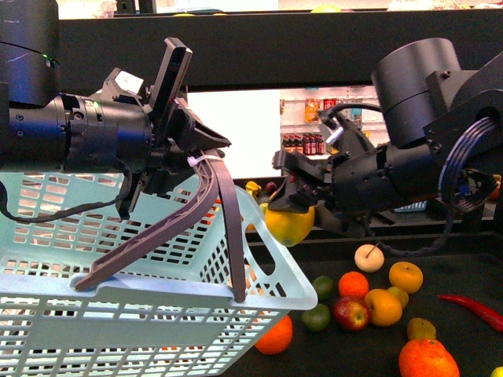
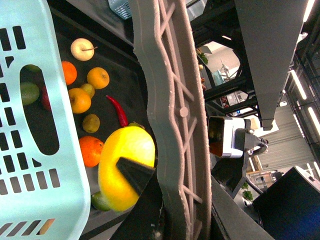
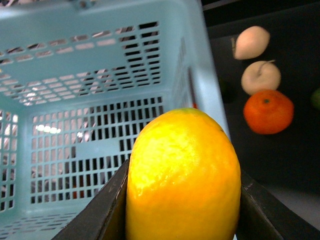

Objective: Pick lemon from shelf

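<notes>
Pale blue plastic basket [image 1: 118,314] hangs on the left, its brown handle [image 1: 157,236] clamped in the left gripper [image 1: 200,153]; only bare slotted walls and floor show inside. The right gripper [image 1: 295,203] grips the lemon [image 1: 289,225] in the air just right of the basket's rim, above the shelf [image 1: 346,353] tier of oranges [image 1: 354,284] and a red chilli [image 1: 471,310].

Pale turquoise is seen on the basket [image 1: 157,294], patterned with rows of slots, and grey-brown on its handle [image 1: 228,228]. Beside the basket, the lemon [image 1: 289,226] is coloured bright yellow, the shelf [image 1: 354,357] matte black.
</notes>
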Motion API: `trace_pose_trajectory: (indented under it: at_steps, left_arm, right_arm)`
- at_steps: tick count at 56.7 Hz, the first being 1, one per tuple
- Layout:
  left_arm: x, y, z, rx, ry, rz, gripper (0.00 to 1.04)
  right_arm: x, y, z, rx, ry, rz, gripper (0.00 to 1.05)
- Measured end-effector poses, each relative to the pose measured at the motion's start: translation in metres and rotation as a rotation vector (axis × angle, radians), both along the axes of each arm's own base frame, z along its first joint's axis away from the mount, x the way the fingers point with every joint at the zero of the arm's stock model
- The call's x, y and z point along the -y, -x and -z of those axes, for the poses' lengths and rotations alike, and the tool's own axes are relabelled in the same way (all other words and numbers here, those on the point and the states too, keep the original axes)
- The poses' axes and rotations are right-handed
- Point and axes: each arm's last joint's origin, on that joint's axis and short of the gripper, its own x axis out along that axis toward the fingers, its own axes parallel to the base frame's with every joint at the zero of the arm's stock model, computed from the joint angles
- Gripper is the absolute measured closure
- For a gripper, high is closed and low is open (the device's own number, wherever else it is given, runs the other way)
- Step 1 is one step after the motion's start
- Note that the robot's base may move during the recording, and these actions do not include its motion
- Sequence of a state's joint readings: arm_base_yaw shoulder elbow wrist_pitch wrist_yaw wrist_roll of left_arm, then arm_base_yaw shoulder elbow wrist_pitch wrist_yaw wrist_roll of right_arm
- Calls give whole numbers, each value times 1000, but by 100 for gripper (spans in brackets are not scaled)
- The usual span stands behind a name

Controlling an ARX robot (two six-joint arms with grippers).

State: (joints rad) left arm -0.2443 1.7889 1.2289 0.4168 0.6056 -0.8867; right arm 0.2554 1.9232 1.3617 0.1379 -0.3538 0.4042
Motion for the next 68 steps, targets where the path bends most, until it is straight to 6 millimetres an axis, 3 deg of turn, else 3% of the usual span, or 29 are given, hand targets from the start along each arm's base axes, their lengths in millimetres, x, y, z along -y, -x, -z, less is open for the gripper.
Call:
trace_pose_trajectory:
  at_steps: [8, 23, 39, 59, 68]
  left_arm:
    - [0, 0, 0, 0, 0, 0, 94]
    - [0, 0, 0, 0, 0, 0, 94]
    - [0, 0, 0, 0, 0, 0, 94]
    - [0, 0, 0, -1, 1, 1, 94]
    - [0, 0, 0, -2, 1, -1, 94]
  right_arm:
    - [-12, 3, 6, -8, 28, 12, 57]
    - [-20, 6, 40, -78, 66, 13, 57]
    - [-28, 7, 43, -76, 81, -1, 57]
    - [-25, 4, 40, -35, 53, 2, 7]
    - [-8, -3, 36, -18, 7, 54, 7]
